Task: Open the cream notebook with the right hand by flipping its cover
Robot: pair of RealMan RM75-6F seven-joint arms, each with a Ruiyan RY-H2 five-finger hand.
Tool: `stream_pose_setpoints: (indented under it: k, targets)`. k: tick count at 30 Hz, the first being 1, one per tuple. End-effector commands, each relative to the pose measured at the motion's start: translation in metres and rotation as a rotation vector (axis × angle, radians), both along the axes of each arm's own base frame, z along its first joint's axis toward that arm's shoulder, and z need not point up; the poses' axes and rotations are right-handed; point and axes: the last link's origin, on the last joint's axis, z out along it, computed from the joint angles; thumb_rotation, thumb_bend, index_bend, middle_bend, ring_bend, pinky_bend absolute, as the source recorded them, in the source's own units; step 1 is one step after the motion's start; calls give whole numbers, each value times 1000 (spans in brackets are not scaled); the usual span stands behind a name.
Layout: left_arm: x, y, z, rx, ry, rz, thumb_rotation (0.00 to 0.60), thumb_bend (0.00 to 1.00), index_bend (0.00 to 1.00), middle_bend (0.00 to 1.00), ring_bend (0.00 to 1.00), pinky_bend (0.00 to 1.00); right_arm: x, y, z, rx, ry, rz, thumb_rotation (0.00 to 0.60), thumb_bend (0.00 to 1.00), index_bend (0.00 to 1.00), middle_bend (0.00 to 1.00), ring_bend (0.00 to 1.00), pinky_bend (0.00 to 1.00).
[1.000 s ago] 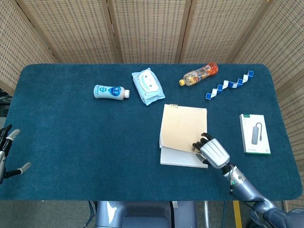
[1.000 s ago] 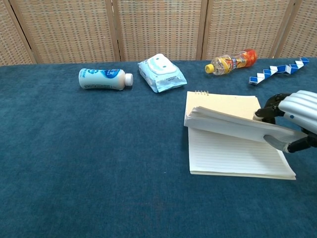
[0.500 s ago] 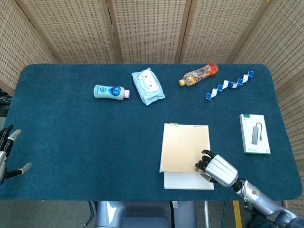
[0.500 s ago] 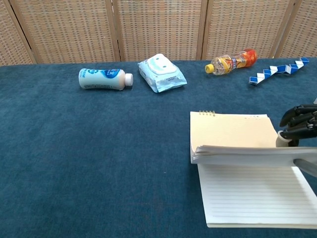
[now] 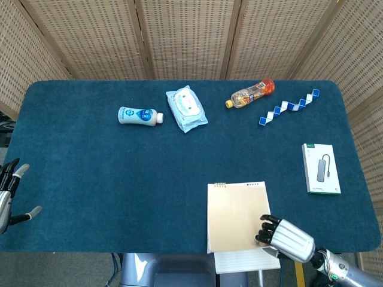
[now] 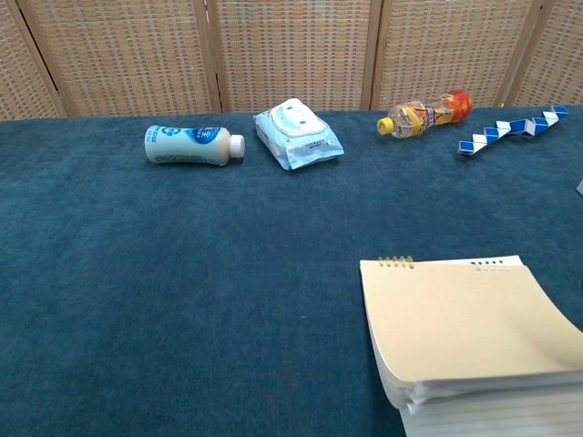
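The cream notebook [image 5: 236,216] lies at the table's near edge, spiral binding at its far side. Its cover and a stack of pages [image 6: 465,326] are lifted off the lined sheets [image 6: 496,422] below. In the head view the lined sheets [image 5: 245,261] reach past the table's front edge. My right hand [image 5: 287,240] grips the lifted stack at its near right corner, fingers curled onto the cover. The chest view does not show that hand. My left hand [image 5: 8,196] hangs off the table's left edge, fingers apart and holding nothing.
Along the far side lie a white bottle [image 5: 139,116], a pack of wipes [image 5: 187,108], an orange drink bottle [image 5: 252,93] and a blue-and-white folding toy [image 5: 289,106]. A white boxed hub [image 5: 322,168] lies at the right. The blue table cloth [image 5: 108,179] spans the table.
The right hand has pulled back toward the near edge, dragging the notebook with it, and has left the chest view. The left hand has barely moved.
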Motion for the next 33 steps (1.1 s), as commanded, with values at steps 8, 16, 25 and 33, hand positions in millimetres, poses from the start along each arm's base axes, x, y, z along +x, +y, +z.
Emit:
stream_pose_setpoints:
  k: [8, 16, 25, 33]
  targets:
    - [-1, 1, 1, -4, -5, 7, 600, 0, 0, 0, 0, 0, 28, -51, 12, -35, -94, -189, 600, 569, 670, 627, 514, 303]
    - [-3, 6, 2, -12, -15, 22, 600, 0, 0, 0, 0, 0, 73, -130, 19, 27, -218, -541, 600, 569, 671, 628, 514, 306]
    - [-9, 19, 4, -15, -27, 68, 600, 0, 0, 0, 0, 0, 91, -213, 0, 36, -278, -851, 600, 569, 671, 630, 514, 306]
    - [-11, 28, -1, -31, -15, 97, 600, 0, 0, 0, 0, 0, 77, -262, -29, -72, -260, -975, 600, 569, 672, 631, 514, 306]
